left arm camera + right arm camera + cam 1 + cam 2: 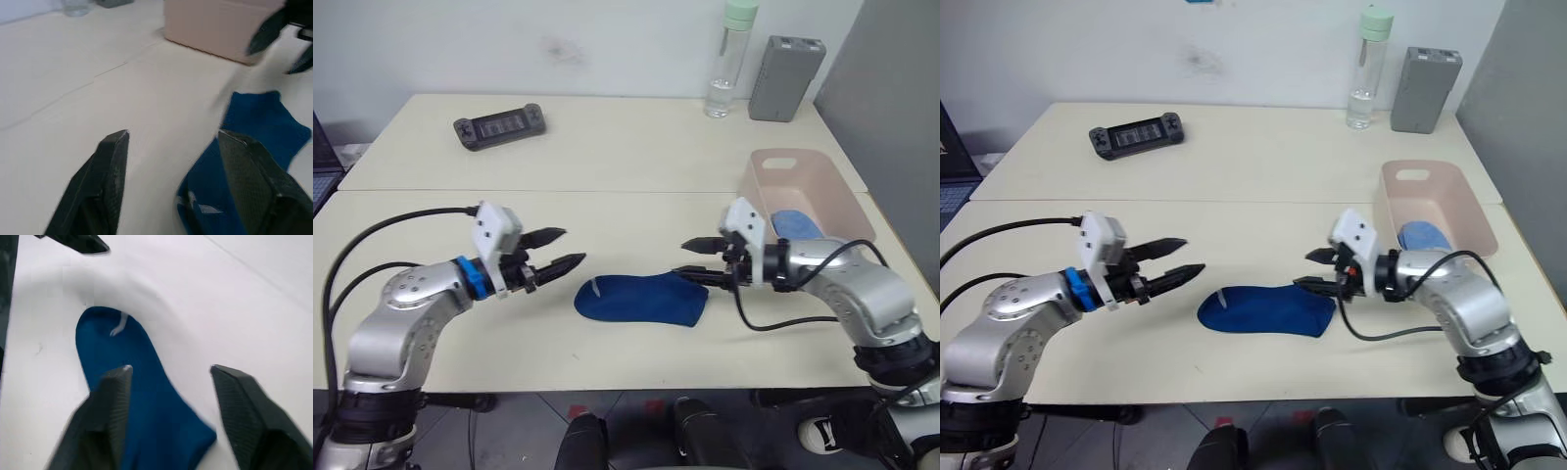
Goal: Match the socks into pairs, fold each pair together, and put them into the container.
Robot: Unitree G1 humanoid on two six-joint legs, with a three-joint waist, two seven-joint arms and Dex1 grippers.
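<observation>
Left eye view: navy sock [641, 300] flat on table [607, 215], between both arms, near front edge; looks like two navy socks stacked, cannot tell for sure. Left gripper [558, 250] hovering just beside toe end, fingers apart, holding nothing. Right gripper [697, 259] at cuff end, fingers apart, lower finger well above fabric, not touching

Step in hand, by judgement: folding the navy pair. To do well: pinch one end through both layers, not just the top one; lift low, carry over to the other end, keep edges lined up; other gripper pressing the far end down so fabric does not slide on smooth table. Soft cloth, likely to bunch if dragged

Container [808, 186] on robot's right, well within reach of right arm, upright, handle slot in far wall. Inside: light blue sock bundle [793, 224] lying at near end; rest of interior not clear from here. Green socks not made out

Far side of table: clear bottle [730, 59], grey box [786, 78], black handheld controller [499, 125], all well apart from work area
</observation>
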